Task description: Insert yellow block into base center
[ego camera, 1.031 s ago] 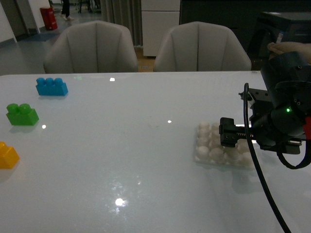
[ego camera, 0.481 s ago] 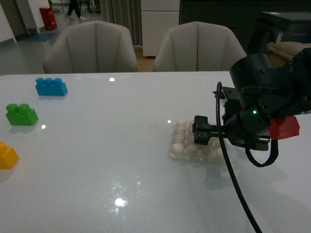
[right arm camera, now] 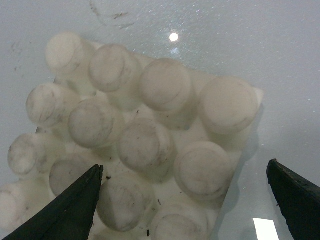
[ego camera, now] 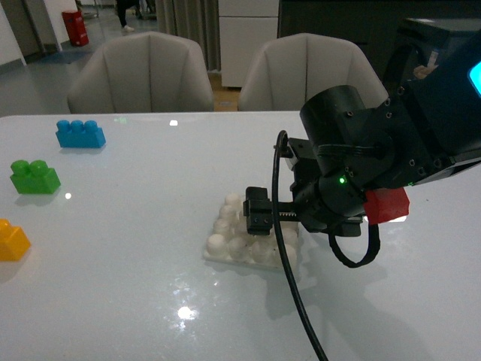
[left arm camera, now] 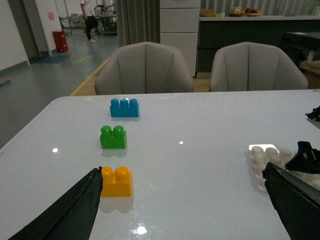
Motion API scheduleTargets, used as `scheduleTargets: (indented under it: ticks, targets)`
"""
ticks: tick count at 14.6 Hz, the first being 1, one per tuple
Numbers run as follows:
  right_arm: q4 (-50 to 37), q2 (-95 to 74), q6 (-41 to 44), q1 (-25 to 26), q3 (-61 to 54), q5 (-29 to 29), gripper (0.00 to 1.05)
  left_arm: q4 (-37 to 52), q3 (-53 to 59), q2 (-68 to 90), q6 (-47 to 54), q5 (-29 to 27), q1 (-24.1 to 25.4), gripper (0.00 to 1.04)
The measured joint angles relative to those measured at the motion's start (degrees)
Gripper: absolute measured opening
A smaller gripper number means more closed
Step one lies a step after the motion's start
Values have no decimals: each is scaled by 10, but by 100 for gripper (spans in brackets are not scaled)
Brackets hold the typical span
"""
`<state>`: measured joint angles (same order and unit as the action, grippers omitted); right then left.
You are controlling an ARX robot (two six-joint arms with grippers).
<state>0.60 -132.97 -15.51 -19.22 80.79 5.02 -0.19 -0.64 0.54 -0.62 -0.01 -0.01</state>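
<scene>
The small orange-yellow plastic two-stud brick (ego camera: 11, 241) sits at the near left, with a green plastic two-stud brick (ego camera: 34, 177) beyond it and a blue plastic three-stud brick (ego camera: 80, 134) farther back. The square white studded plastic plate (ego camera: 224, 242) has grey-smudged stud tops. The glossy desk (ego camera: 150, 226) is pale grey-white. The black right gripper (ego camera: 259, 214) has a red part (ego camera: 387, 204) behind it.

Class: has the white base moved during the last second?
Yes. The base slid left, toward the unmoved green brick, with the right gripper over it.

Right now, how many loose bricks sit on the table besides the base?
3, lined along the table's left side: the blue brick farthest, the green brick in the middle, the yellow block nearest. The right arm may hide others.
</scene>
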Motion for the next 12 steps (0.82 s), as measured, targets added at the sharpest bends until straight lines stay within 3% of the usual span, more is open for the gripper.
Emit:
scheduleTargets:
  ticks: [5,6,7,8,12]
  targets:
    - [-73,67,-11,71,-82,38,98,0,0,0,0,0,0,98]
    - [-108,132,-15,99,-135,64,98,0,0,0,0,0,0,98]
    - [-214,327,0,153,-299,65,98,0,0,0,0,0,0,98]
    - [-204,503,3,217,-396,84,98,0,0,0,0,0,0,98]
    - [-172,614,6,258,-446,101,98,0,0,0,0,0,0,98]
